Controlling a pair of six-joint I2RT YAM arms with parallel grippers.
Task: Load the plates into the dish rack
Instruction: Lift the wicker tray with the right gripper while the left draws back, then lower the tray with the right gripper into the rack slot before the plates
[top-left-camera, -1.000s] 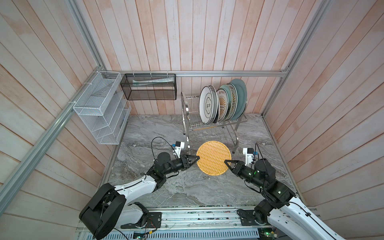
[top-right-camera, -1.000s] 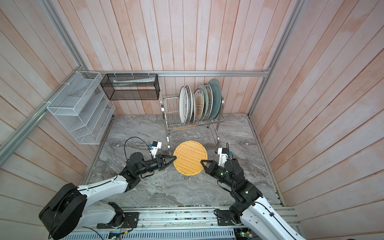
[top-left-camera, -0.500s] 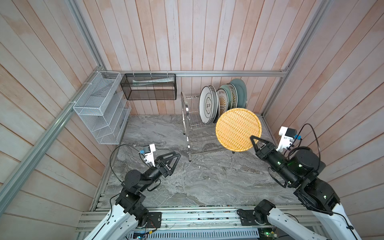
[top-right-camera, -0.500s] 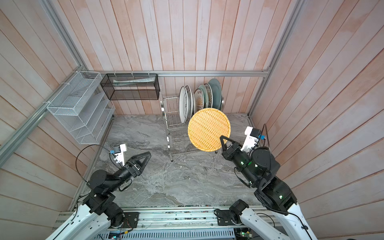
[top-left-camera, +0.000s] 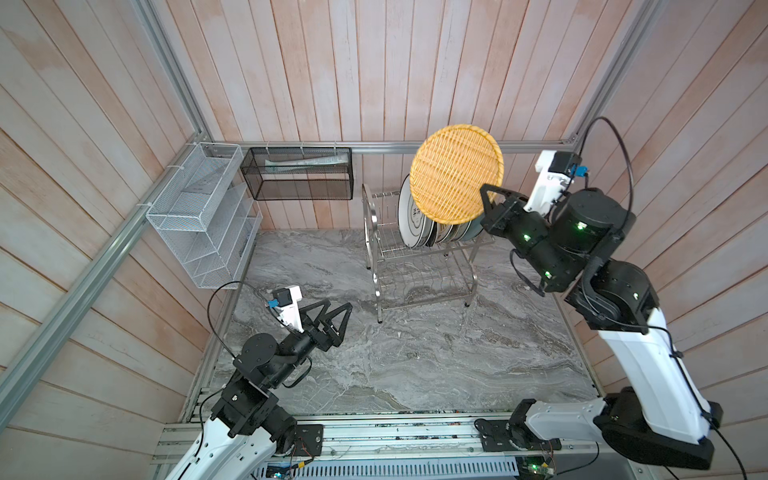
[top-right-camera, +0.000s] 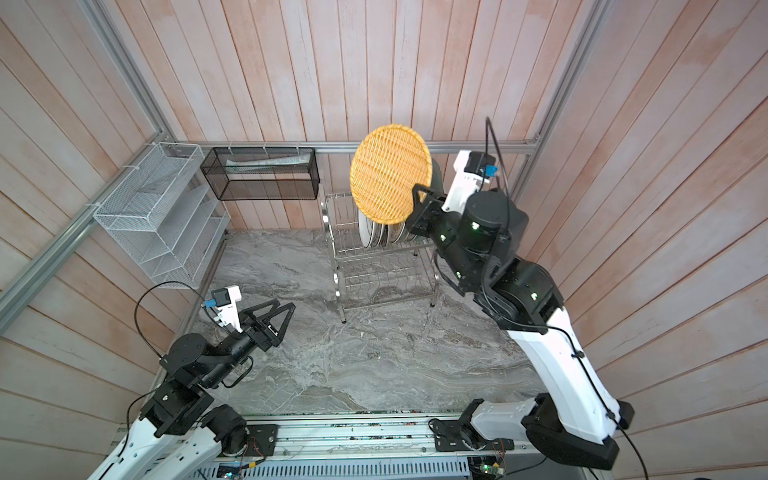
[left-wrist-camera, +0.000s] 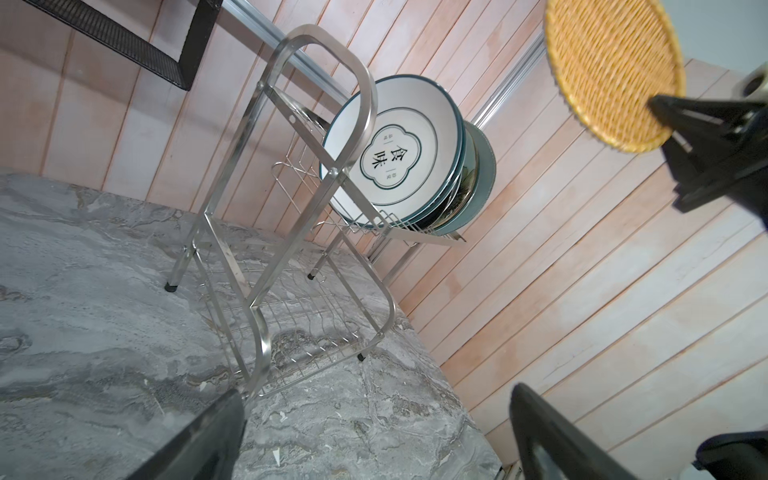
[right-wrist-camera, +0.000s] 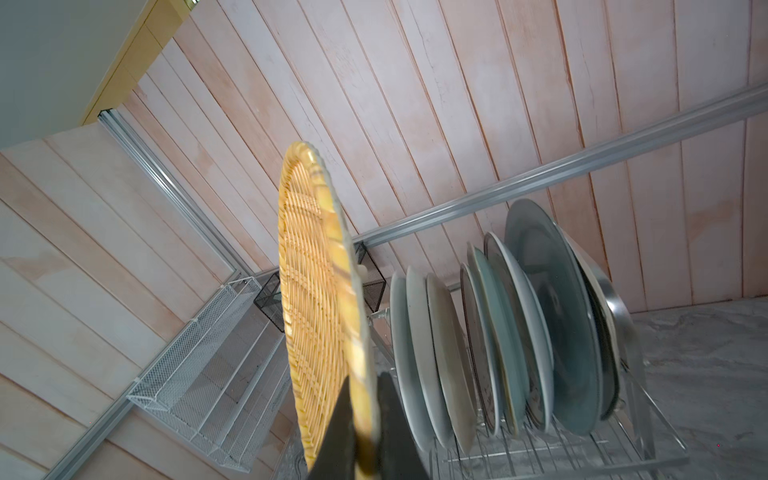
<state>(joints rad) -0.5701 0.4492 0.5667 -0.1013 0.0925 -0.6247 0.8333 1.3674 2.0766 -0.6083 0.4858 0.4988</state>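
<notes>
**Top views.** In both top views, the yellow woven round plate (top-left-camera: 456, 173) was held on edge in the air above the upper tier of the shiny two-tier stainless steel wire dish rack (top-left-camera: 419, 266). A second before, it had been held above the grey marble bench (top-left-camera: 415, 353) between the two grippers. The right end effector (top-left-camera: 486, 195) was clamped shut on its lower rim. The left end effector (top-left-camera: 340, 305), earlier at the plate's rim, had drawn back to the near left of the bench, jaws wide apart and empty. No plate was left on the bench, so this was judged the last one, with only the slotting still to do.

**Left wrist view.** A white lettered plate with a dark green rim (left-wrist-camera: 395, 158) fronted the row standing in the upper tier. The lower tier was bare. The woven plate (left-wrist-camera: 611, 70) hung high, apart from that row.

**Right wrist view.** The woven plate (right-wrist-camera: 316, 299) appeared edge-on and upright, roughly parallel to the racked plates (right-wrist-camera: 498, 332) and near the closest one. It was shallow golden basketwork with a thicker bound rim.
</notes>
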